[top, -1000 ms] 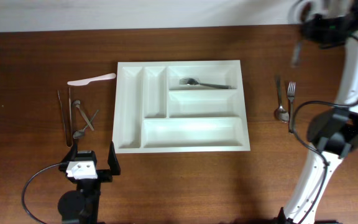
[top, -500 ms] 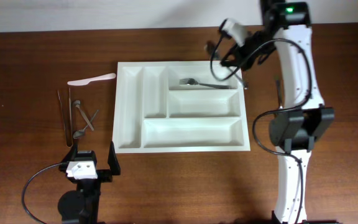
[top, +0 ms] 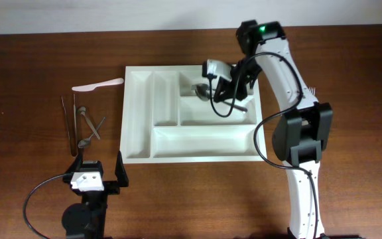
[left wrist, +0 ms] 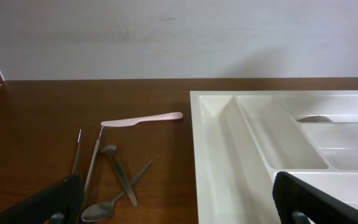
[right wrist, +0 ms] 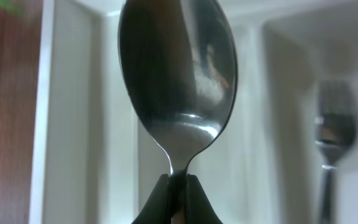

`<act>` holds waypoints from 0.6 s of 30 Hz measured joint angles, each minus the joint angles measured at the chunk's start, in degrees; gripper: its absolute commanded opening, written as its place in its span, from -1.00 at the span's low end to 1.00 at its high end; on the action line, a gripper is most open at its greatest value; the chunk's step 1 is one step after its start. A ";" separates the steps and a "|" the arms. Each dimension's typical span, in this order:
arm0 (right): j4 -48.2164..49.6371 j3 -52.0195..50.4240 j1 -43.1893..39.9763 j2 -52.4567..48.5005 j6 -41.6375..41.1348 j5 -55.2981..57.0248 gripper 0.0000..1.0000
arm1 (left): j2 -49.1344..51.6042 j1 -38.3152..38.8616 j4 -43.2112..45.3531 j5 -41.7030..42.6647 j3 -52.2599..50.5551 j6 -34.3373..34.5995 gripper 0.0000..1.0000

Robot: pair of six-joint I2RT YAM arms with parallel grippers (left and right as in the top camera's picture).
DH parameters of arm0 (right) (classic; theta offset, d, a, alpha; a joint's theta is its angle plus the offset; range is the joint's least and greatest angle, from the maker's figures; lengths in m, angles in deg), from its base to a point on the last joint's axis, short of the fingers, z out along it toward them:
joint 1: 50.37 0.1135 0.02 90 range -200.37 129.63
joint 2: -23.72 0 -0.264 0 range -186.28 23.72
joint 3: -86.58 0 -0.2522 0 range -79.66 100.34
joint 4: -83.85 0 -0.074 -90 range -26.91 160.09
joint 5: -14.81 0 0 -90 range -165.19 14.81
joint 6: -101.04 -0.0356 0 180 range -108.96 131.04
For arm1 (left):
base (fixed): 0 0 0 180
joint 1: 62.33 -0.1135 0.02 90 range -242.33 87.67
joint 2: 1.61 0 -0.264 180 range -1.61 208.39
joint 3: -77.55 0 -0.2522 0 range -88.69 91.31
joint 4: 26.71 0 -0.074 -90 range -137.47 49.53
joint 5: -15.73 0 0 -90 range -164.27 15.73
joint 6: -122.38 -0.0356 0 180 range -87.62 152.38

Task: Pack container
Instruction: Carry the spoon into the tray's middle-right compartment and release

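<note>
R hand [right wrist: 178,198] clamped tight on the neck of a metal spoon [right wrist: 178,87]. It's held over the middle long compartment of the white container [top: 130,113], and a fork [right wrist: 335,134] lies in the top one. Container sits mid-bench [top: 32,53]; my L hand [left wrist: 179,202] is parked near its front-left corner, fingers wide, nothing in it. Loose cutlery on bench left of container: white knife [top: 98,84] and a few metal pcs [top: 85,123] just below it.
</note>
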 measured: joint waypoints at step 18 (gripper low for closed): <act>7.06 -3.96 0.44 -0.04 -5.03 -3.06 0.12 | 0.00 0.00 0.00 0.00 0.00 0.00 0.98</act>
